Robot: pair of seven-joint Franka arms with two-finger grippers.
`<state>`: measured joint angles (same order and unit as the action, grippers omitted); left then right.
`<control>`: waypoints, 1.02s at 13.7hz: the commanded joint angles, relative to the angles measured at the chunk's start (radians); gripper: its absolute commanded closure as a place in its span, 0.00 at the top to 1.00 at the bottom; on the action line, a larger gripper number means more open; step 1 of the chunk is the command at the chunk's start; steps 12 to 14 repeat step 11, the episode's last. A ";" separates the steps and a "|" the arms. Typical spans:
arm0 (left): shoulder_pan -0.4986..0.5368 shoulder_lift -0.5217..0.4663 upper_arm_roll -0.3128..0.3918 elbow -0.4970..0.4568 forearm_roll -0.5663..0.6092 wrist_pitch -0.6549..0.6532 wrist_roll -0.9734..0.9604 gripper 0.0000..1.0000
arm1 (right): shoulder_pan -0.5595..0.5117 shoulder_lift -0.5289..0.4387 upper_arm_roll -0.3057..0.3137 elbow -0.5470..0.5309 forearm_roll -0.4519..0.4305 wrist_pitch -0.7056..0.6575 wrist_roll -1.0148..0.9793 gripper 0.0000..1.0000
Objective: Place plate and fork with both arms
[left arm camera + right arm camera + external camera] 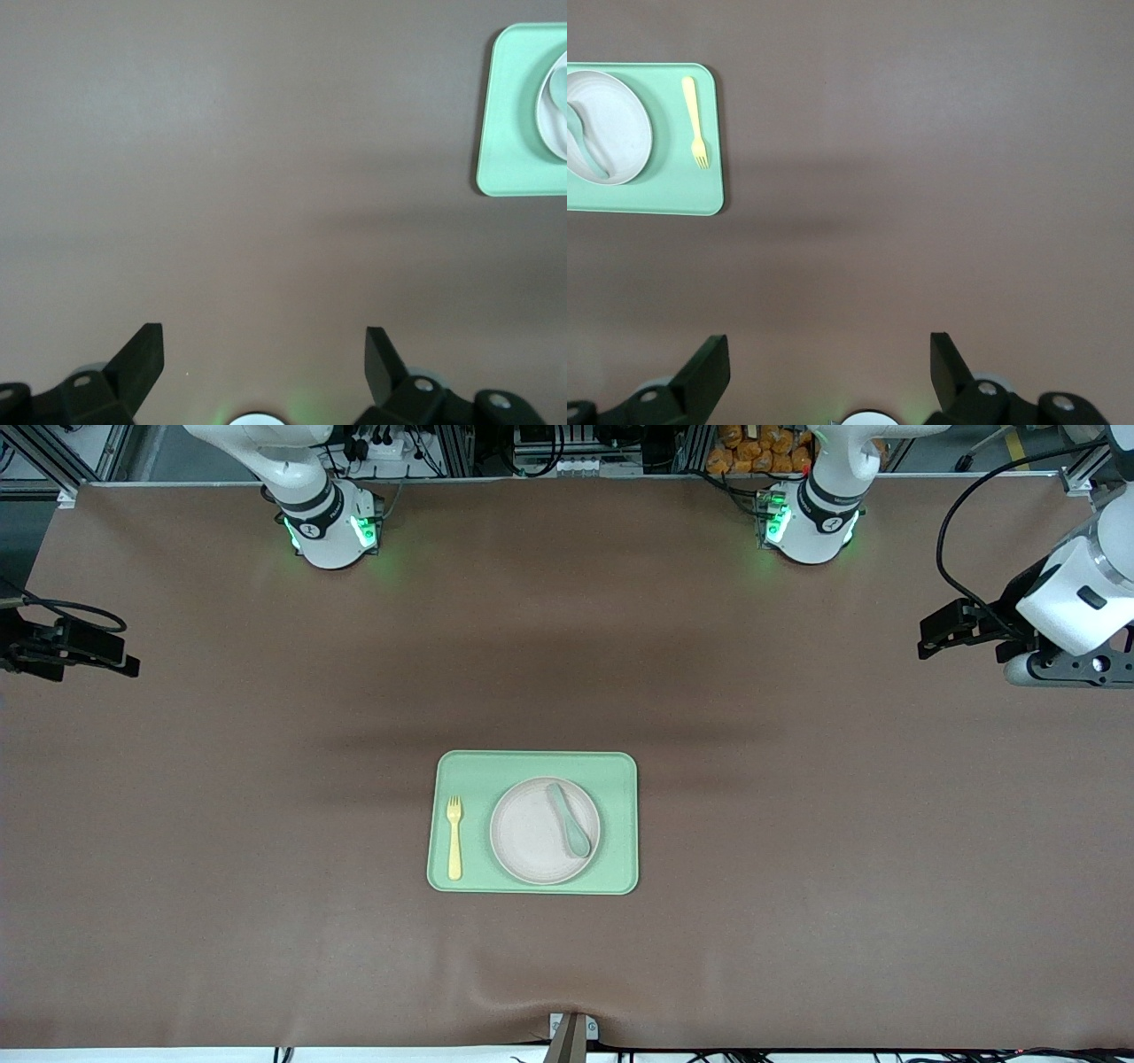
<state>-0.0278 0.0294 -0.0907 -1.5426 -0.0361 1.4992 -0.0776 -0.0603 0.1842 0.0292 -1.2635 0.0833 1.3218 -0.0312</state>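
1. Right gripper (829, 376): parked over bare brown worktop (266, 824) at the right arm's end, fingers spread wide, holding and touching nothing; arm waiting.
2. Fork (454, 838): lay flat on the light-green tray (532, 762), in the strip toward the right arm's end, just beside the plate without touching it; long axis ran straight toward and away from the front camera, tines pointed toward the robots' bases, handle end nearer the camera.
3. Plate (532, 837): sat flat on the tray's middle.
4. Green spoon (569, 819): rested on the plate, bowl nearer the front camera, handle angled toward the bases.
5. Left gripper (264, 370): hung over bare worktop at the left arm's end, well apart from the tray, fingers spread wide, empty; arm waiting.
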 commanded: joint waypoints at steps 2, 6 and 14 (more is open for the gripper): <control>-0.003 0.000 -0.009 0.009 -0.015 0.048 -0.030 1.00 | 0.007 -0.150 0.003 -0.206 -0.003 0.098 -0.013 1.00; 0.000 0.007 -0.011 0.007 -0.015 0.058 -0.048 1.00 | 0.023 -0.161 0.003 -0.221 -0.020 0.109 -0.006 1.00; 0.008 0.006 -0.009 0.002 -0.004 0.055 -0.044 1.00 | 0.036 -0.170 0.006 -0.231 -0.034 0.119 -0.006 1.00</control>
